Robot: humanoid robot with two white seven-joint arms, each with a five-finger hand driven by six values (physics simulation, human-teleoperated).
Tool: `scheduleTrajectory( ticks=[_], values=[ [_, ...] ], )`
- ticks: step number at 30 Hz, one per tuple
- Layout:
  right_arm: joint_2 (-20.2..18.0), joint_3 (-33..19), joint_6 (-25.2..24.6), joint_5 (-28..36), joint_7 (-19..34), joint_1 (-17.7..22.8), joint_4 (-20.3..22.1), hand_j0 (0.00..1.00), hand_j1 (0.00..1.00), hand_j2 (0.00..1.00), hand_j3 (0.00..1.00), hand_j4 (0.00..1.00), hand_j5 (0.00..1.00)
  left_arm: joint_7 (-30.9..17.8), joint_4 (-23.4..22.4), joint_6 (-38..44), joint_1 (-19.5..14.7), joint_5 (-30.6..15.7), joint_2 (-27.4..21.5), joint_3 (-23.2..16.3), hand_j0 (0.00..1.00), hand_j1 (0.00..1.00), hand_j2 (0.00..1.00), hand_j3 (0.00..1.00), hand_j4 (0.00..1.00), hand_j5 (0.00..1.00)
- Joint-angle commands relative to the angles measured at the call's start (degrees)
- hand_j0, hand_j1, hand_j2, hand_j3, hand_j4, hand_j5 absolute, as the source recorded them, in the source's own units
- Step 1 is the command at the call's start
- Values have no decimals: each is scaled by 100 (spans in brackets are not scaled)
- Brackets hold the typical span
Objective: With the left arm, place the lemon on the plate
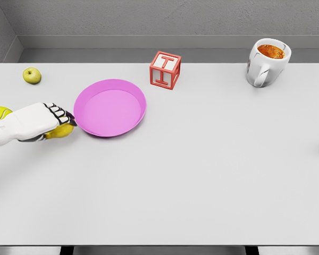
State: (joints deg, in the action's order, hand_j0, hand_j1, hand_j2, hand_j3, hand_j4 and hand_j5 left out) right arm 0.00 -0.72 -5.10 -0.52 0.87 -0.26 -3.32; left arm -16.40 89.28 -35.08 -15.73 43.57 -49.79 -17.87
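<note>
Left hand (42,121) on the lemon (61,130) by the table's (202,175) left edge
Its jointed white fingers curl over the smooth yellow lemon, grasping it just beside the rim of the shallow, round, glossy pink plate (110,108)

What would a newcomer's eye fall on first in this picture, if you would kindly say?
The bright pink plate left of the table's middle stands out first, with the white left hand beside its left rim, curled on a lemon. Behind the plate sits a red letter block, and a white mug of orange liquid stands at the far right.
</note>
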Motion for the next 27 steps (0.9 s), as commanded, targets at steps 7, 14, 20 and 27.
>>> scheduleTrajectory(
  ticks=[7, 14, 20, 27],
  values=[
    [0, 1, 0, -1, 1, 0, -2, 100, 100, 100, 100, 100, 100, 5, 37, 8, -44, -147, -5, 3, 64, 64, 64, 64, 64, 64],
    [0, 1, 0, -1, 1, 0, -2, 100, 100, 100, 100, 100, 100, 5, 45, 8, -97, -191, -14, 3, 64, 64, 64, 64, 64, 64],
    [0, 1, 0, -1, 1, 0, -2, 100, 100, 100, 100, 100, 100, 5, 63, 8, -176, -200, -5, 3, 64, 64, 64, 64, 64, 64],
    [0, 1, 0, -1, 1, 0, -2, 100, 100, 100, 100, 100, 100, 5, 89, 8, -229, -209, 4, 3, 64, 64, 64, 64, 64, 64]
  ],
)
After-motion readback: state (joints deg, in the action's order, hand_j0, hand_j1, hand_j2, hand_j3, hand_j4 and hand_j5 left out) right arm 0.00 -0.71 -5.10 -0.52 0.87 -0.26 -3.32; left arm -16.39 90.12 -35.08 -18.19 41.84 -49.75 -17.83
